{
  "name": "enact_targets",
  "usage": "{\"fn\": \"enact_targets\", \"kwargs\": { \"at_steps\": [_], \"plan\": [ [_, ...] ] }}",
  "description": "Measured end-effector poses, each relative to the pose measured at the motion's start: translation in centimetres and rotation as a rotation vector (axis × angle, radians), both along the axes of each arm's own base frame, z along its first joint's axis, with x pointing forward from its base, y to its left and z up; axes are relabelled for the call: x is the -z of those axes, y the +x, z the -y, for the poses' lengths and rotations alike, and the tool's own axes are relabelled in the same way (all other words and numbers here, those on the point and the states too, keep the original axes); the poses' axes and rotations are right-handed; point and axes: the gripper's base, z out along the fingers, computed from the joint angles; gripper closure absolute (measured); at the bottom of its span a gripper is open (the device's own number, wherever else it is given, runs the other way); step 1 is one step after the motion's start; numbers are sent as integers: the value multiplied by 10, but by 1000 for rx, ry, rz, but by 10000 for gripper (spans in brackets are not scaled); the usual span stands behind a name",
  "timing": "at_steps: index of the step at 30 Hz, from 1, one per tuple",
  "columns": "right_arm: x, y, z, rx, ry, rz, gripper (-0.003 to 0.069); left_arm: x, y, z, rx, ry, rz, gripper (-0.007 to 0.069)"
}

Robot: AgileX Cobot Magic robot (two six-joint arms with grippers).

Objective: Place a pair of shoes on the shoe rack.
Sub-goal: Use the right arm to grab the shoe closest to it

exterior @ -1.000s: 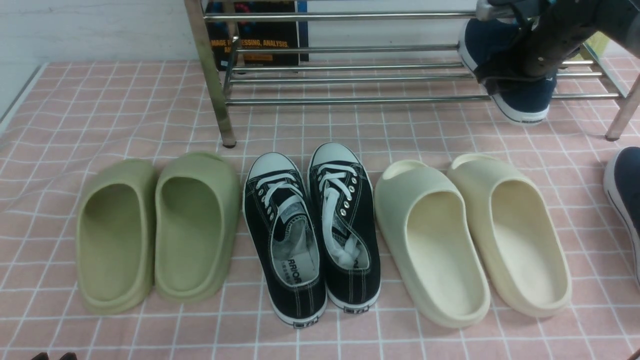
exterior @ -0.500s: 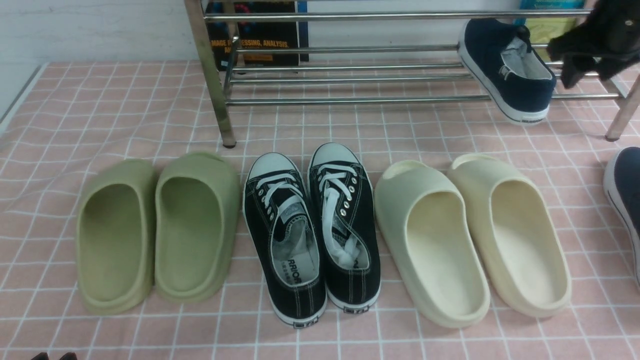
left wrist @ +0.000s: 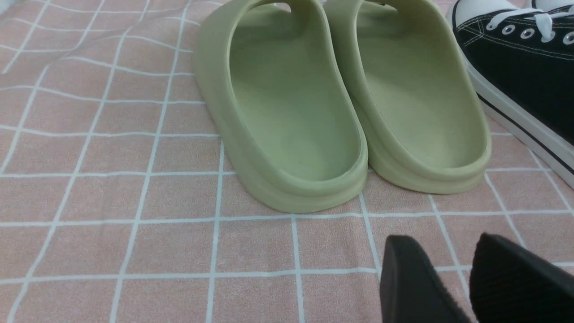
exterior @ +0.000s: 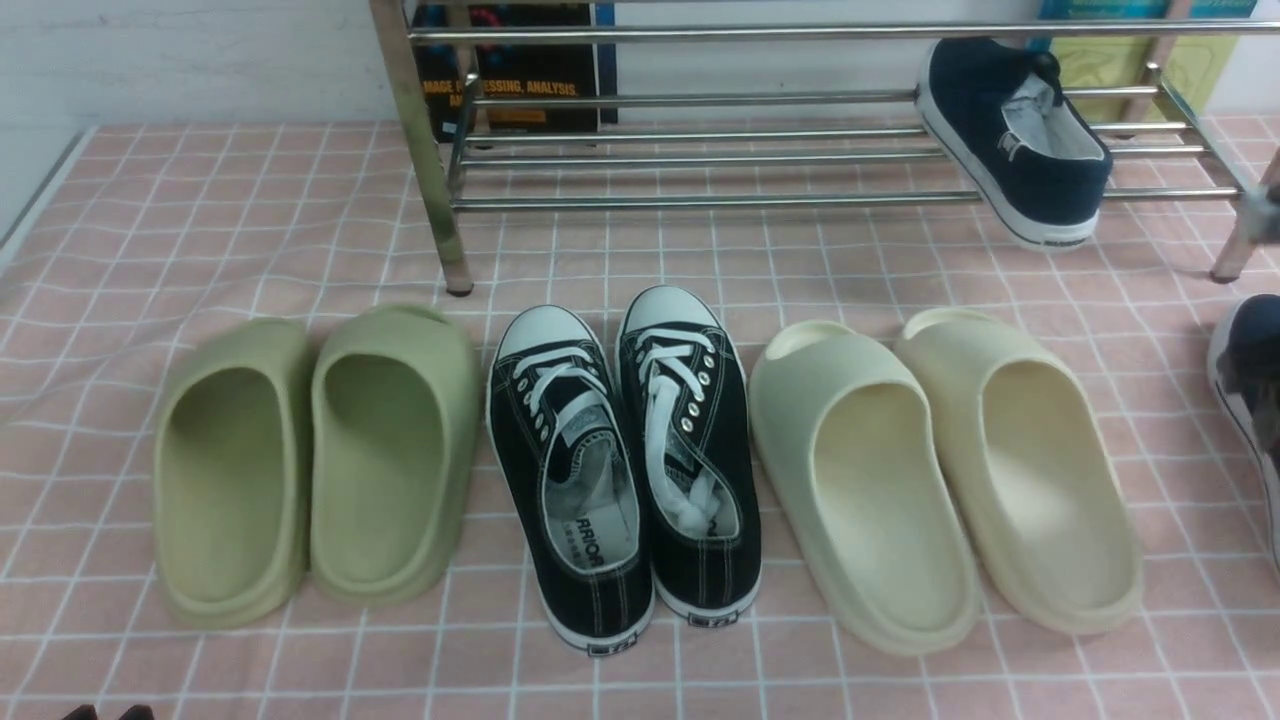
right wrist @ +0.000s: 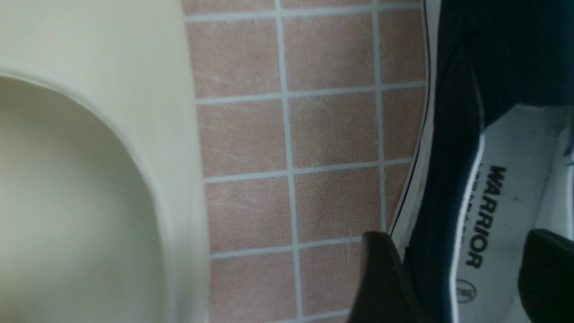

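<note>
A pink white-checked tablecloth [exterior: 200, 220] covers the table, with the wide chrome-steel tube shoe rack [exterior: 700, 200] standing at 12 o'clock. In a row before it lie cream foam slides [exterior: 870, 500] at 4 o'clock, olive-green foam slides [exterior: 390, 450] at 8 o'clock and black lace-up sneakers with white toe caps [exterior: 690, 450] at 6 o'clock. One navy-blue canvas slip-on [exterior: 1010, 140] rests tilted on the rack's lower bars at 1 o'clock, heel overhanging the front bar. Its mate [exterior: 1235, 340] lies on the cloth at 3 o'clock, where the right gripper [right wrist: 462, 278], fingers wide apart, straddles its side wall. The left gripper [left wrist: 466, 278] hovers at 7 o'clock, fingers narrowly parted and holding nothing.
</note>
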Motion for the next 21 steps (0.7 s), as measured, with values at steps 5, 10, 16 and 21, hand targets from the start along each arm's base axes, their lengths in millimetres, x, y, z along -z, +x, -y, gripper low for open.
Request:
{"fn": "enact_targets", "kwargs": {
  "at_steps": [5, 10, 16, 21],
  "plan": [
    [35, -9, 3, 52, -23, 56, 371, 0, 0, 0, 0, 0, 0, 384],
    [37, -7, 4, 60, -29, 89, 510, 0, 0, 0, 0, 1, 0, 384],
    [21, -13, 4, -11, -59, 98, 638, 0, 0, 0, 0, 1, 0, 384],
    [-10, -16, 1, -58, -45, 83, 638, 0, 0, 0, 0, 1, 0, 384]
  ]
}}
